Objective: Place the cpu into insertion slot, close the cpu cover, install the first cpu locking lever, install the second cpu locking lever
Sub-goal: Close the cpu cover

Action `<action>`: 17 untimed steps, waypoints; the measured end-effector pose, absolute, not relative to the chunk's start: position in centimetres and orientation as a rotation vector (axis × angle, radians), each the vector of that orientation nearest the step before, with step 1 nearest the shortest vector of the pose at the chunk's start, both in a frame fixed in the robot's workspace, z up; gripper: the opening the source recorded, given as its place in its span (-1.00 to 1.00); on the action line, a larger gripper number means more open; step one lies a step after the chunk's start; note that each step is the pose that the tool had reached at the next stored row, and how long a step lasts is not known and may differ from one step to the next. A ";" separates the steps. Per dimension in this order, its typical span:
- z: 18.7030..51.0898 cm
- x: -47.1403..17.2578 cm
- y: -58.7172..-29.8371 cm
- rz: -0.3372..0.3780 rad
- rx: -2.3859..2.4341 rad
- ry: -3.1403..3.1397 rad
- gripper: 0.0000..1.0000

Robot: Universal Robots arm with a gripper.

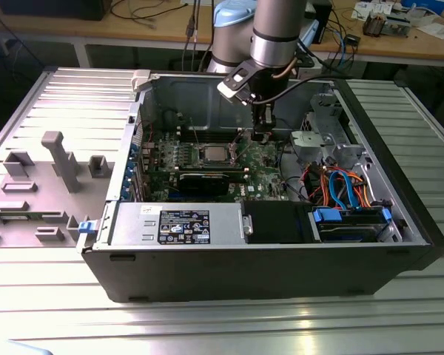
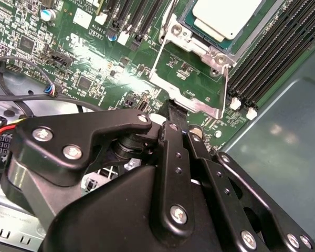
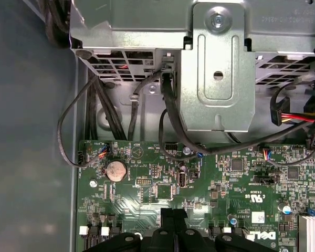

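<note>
Reaching down into the open computer case (image 1: 281, 274) near the middle of the exterior view, the arm carries its gripper (image 1: 260, 133) low over the green motherboard (image 1: 263, 159), just toward the exterior view's right of the cpu (image 1: 213, 154). In both wrist views the two black fingers (image 3: 168, 223) are drawn together with no gap between them, so the gripper (image 2: 173, 111) reads as clenched. Its tips meet the near edge of the cpu cover (image 2: 199, 105), though they do not pinch that edge. The cover is swung open, a thin silver frame lying beside the socket with green board visible through its window. The cpu (image 2: 226, 16) sits seated in the insertion slot (image 2: 218, 55), silver top facing up, with black memory slots (image 2: 273, 47) alongside. The first wrist view takes in a coin cell (image 3: 115, 170) on the board and a metal drive cage (image 3: 215, 68) with black cables running under it. The case lies on a ribbed aluminium table (image 1: 207, 325); a grey moulded fixture (image 1: 29, 185) rests at the exterior view's left, and a wooden workbench (image 1: 96, 29) crosses the back of the room.
</note>
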State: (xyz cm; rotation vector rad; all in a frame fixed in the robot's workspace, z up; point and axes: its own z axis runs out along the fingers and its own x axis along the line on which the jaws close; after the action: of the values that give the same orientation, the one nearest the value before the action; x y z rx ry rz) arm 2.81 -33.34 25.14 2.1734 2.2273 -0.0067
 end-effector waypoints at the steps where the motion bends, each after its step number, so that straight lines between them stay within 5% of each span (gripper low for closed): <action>1: 25.1 2.7 -33.3 -0.007 2.173 2.227 -0.79; 17: 25.1 2.5 -33.3 -0.007 2.173 2.227 -0.79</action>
State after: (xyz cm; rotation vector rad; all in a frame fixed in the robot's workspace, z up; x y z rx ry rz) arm 2.48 -33.34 25.14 2.1734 2.2272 -0.0066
